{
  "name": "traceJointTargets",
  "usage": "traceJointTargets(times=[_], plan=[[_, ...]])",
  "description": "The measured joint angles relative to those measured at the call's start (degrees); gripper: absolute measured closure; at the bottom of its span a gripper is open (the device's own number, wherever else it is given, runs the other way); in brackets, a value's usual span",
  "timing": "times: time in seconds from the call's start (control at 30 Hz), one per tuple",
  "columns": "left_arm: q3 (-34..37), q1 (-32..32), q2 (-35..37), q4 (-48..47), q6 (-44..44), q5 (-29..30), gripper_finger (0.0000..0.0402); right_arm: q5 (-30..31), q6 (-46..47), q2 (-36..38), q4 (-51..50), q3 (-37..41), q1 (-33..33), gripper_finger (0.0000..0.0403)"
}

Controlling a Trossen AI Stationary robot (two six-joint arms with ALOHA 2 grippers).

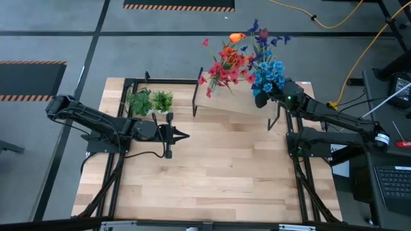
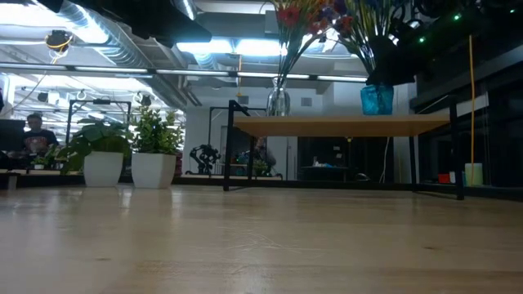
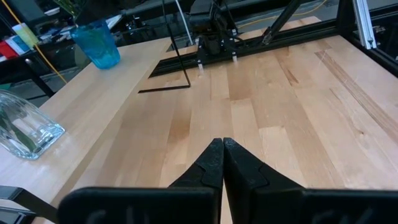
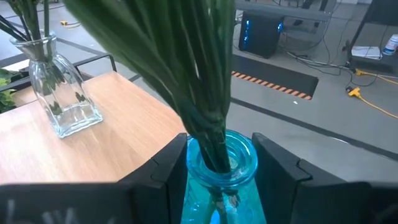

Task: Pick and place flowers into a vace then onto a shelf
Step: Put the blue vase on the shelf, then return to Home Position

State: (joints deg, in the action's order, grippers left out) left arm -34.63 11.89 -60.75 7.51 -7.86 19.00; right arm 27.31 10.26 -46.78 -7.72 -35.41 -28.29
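The shelf (image 1: 234, 102) stands at the table's far side. On it a clear glass vase (image 2: 278, 100) holds red and orange flowers (image 1: 226, 64). Toward the shelf's right end a blue glass vase (image 2: 377, 99) holds green stems with blue and purple flowers (image 1: 267, 72). My right gripper (image 4: 221, 155) is shut on this blue vase, reaching in from the table's right side. My left gripper (image 3: 222, 163) hovers shut and empty over the table's left middle (image 1: 183, 135). My right gripper pinches the blue vase's neck just under its rim (image 4: 194, 163) between its two fingers, one on each side. The fingers (image 4: 281, 167) come in about level, slanting slightly down, from the table's right. The vase is upright, its base at the shelf board; whether it rests there is unclear.
Two small potted plants in white pots (image 1: 149, 101) stand at the table's far left, beside the shelf's black legs (image 1: 194, 102). Bare wooden tabletop (image 1: 218, 173) spreads across the middle and near side. A person sits in the room far behind (image 2: 34, 135).
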Motion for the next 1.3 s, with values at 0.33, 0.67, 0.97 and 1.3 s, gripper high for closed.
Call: traceJointTargets(times=[0.33, 0.67, 0.97, 1.3], plan=[[0.00, 0.01, 0.00, -0.02, 0.02, 0.00, 0.0400, 0.02, 0.15, 0.00, -0.31, 0.05, 0.02, 0.0260], [0.00, 0.01, 0.00, 0.00, 0.02, 0.00, 0.0395, 0.11, -0.09, 0.00, -0.98, 0.10, 0.07, 0.0260], [0.00, -0.01, 0.00, 0.00, 0.04, 0.00, 0.0400, 0.20, -0.09, 0.07, -1.08, 0.10, 0.09, 0.0172], [0.00, -0.01, 0.00, 0.00, 0.09, 0.00, 0.0399, -0.46, -1.24, 0.15, -1.84, 0.10, 0.09, 0.0130]])
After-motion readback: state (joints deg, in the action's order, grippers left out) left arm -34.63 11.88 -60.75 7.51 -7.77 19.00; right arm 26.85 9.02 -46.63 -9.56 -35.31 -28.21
